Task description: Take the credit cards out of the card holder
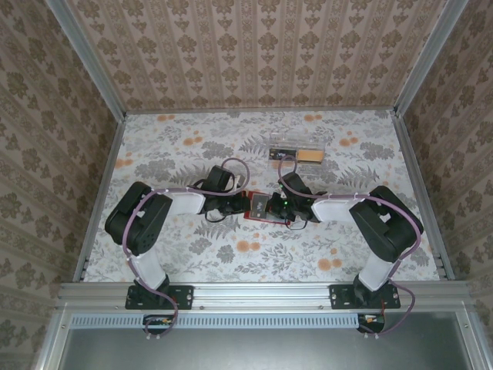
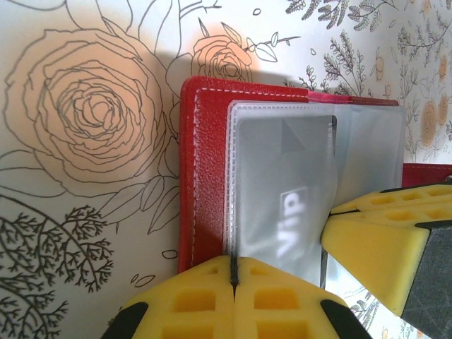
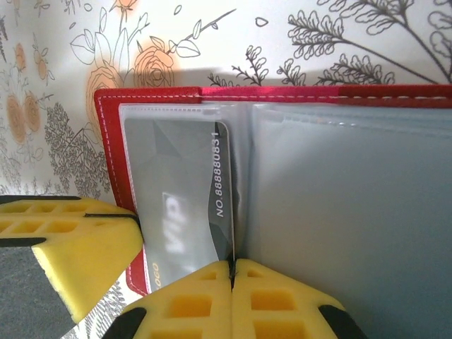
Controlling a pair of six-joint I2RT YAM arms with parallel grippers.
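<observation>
The card holder (image 1: 259,209) lay open mid-table (image 1: 192,146), between the arms. The left gripper (image 2: 233,281) was pinched tight on its clear pocket (image 2: 367,152) edge, and the right gripper (image 3: 232,277) was clamped on the card (image 3: 176,201) (thin, stiff, probably slick). The card's bare long edge looked the best hold; the light, floppy case needed pinning.

This is a robot test booth, like in a lab. A table (image 1: 154,154) with a flower cloth sits in the middle. Around the table stand paper-covered walls (image 1: 254,54) on metal posts (image 1: 83,54). At the table's near edge, two robot arms (image 1: 146,223) are bolted to a metal rail (image 1: 262,291).
</observation>
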